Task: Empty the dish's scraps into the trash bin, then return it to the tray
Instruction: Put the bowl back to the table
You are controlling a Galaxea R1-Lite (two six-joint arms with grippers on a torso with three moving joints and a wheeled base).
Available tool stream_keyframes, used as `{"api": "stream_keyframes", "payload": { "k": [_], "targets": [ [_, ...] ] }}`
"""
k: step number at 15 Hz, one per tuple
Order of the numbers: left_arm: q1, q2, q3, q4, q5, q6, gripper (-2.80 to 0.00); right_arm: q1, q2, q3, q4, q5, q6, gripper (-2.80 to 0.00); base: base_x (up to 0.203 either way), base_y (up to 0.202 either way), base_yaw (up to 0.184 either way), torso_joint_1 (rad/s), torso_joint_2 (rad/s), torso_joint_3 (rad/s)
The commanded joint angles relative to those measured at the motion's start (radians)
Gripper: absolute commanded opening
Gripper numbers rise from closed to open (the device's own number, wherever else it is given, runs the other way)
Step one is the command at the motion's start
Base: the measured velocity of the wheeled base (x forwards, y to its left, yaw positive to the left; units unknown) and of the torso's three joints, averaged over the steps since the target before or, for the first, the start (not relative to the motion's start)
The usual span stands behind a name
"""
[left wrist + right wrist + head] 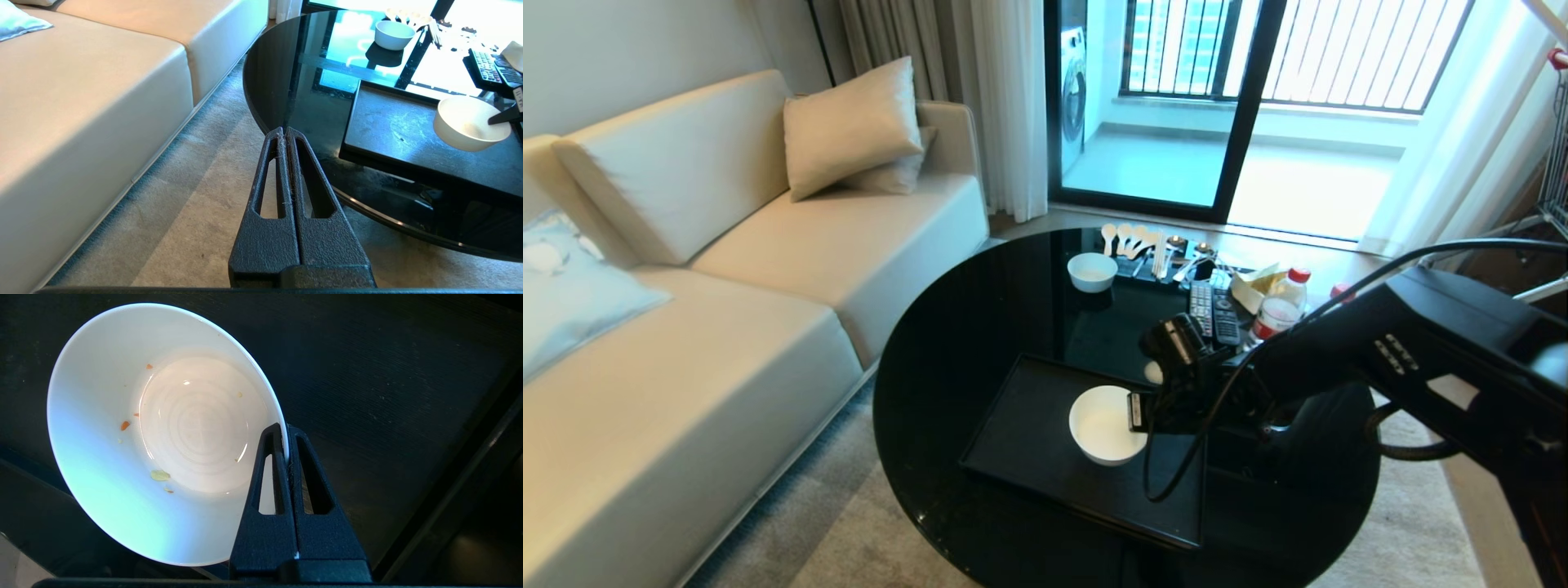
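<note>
Right tool (286, 443) is clamped tight on the rim of the dish (1104, 425), one finger inside the wall and one outside; in the right wrist view the rim edge runs straight into the slot between the fingers (273, 473). In the head view the dish sits lower centre of the frame, over the right part of the tray (1029, 441), with the right arm coming in from the right edge. Can't tell whether the dish base is touching the tray or just above it.

Dish interior is nearly bare: only a few scraps (160, 475) stuck to the wall and floor, one pale yellow bit plus tiny orange flecks.

Tray lies on the round black tabletop (964, 327), toward its near edge. Trash bin not in any view.

Left tool (285, 134) is fully closed with nothing in it, hanging over the carpet (196, 212) just beside the tabletop edge, near the sofa (727, 327).

Upper centre of the head view: a smaller white bowl (1092, 271), spoons (1131, 238), two remotes (1213, 310) and a red-capped bottle (1278, 306) on the far part of the tabletop.
</note>
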Motion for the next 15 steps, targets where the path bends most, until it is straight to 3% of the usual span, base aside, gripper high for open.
{"api": "stream_keyframes", "payload": {
  "k": [1,15],
  "targets": [
    [0.0,0.0,0.0,-0.001,0.0,-0.001,-2.8,-0.007,0.039,-0.023,-0.003,0.0,0.002,-2.8,0.0,0.0,0.0,0.0,0.0,0.0],
    [0.0,0.0,0.0,-0.001,0.0,-0.001,-2.8,-0.046,0.071,-0.041,-0.006,0.001,0.004,-2.8,0.0,0.0,0.0,0.0,0.0,0.0]
  ]
}}
